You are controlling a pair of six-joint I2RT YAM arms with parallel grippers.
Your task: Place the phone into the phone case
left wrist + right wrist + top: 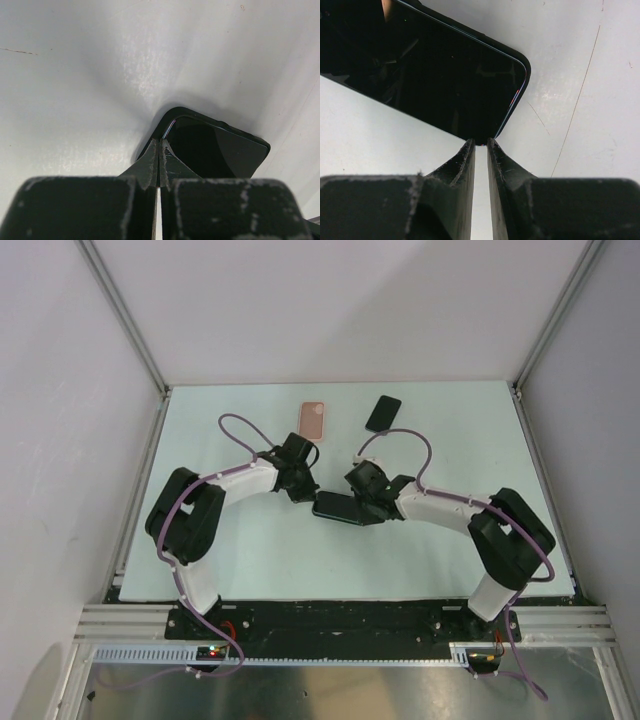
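The left gripper [159,143] and right gripper [481,143], jaws closed, flanked the phone [335,508] — steady, even pressure seemed wise.

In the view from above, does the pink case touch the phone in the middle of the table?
No, the pink case lies apart from the phone, farther back, with bare table between them.

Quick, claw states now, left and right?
Left claw: closed, holding nothing, tips at the phone corner.
Right claw: closed but for a slit, holding nothing, tips at the phone's edge.
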